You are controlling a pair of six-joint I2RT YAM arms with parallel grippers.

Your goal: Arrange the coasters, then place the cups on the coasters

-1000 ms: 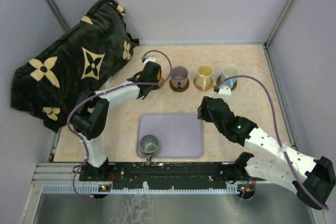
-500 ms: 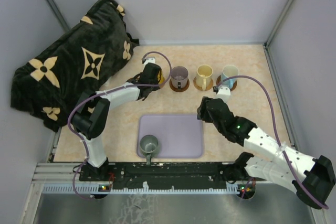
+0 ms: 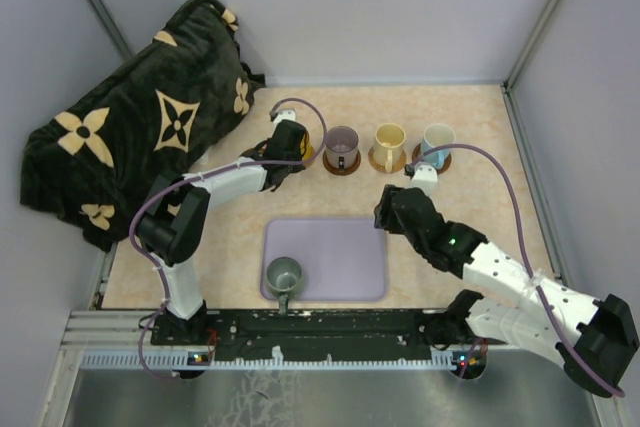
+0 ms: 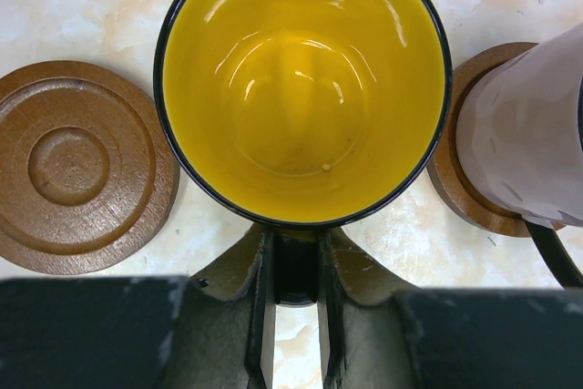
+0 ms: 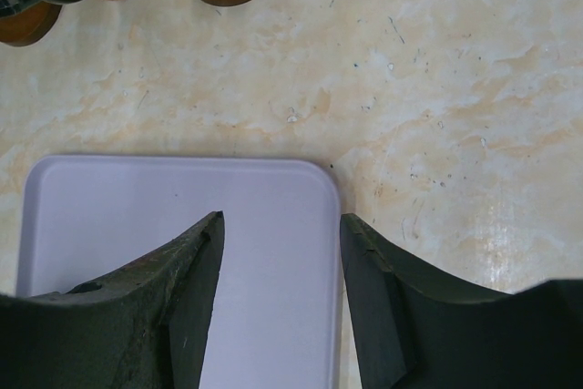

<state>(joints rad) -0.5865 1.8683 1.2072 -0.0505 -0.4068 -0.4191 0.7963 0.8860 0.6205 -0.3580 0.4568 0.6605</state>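
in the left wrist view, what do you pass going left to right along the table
empty dark brown coaster -> yellow cup -> mauve cup

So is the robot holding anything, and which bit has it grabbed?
Yes. The left gripper pinches the yellow cup by its dark handle. The right gripper is open over the lavender tray and holds nothing.
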